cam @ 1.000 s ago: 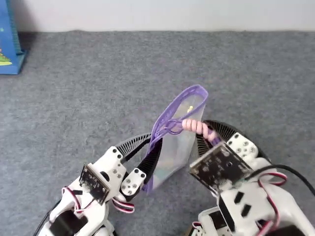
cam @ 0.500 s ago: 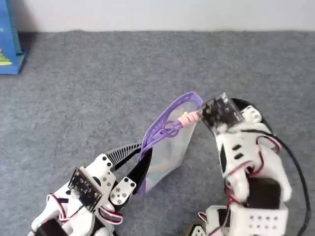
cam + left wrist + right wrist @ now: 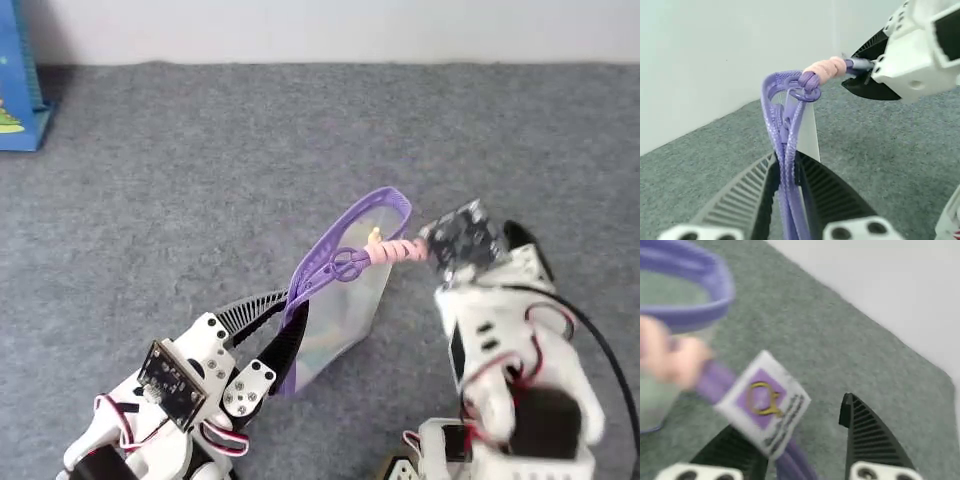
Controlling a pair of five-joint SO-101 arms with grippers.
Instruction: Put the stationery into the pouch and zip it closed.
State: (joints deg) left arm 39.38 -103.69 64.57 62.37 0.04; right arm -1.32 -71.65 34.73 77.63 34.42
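In the high view the pouch [image 3: 340, 310] stands lifted in the middle of the frame. It is a translucent bag with a purple zipper band along its upper edge, and the band makes an open loop at the top. The left gripper [image 3: 285, 345], in the lower left, is clamped on the low end of the pouch. A pink braided cord [image 3: 395, 250] goes from the zipper to the right gripper [image 3: 428, 250], just to the right of centre. A blue box [image 3: 18, 80] stands at the upper left edge of the grey carpet [image 3: 200, 170].

In the left wrist view the purple band runs up from between the closed jaws. A purple ring [image 3: 802, 94] joins it to the pink cord.

In the right wrist view the jaws stand wide apart. Between them lies a white and purple tag [image 3: 762, 402] with a gold mark, on a purple cord [image 3: 715, 377].
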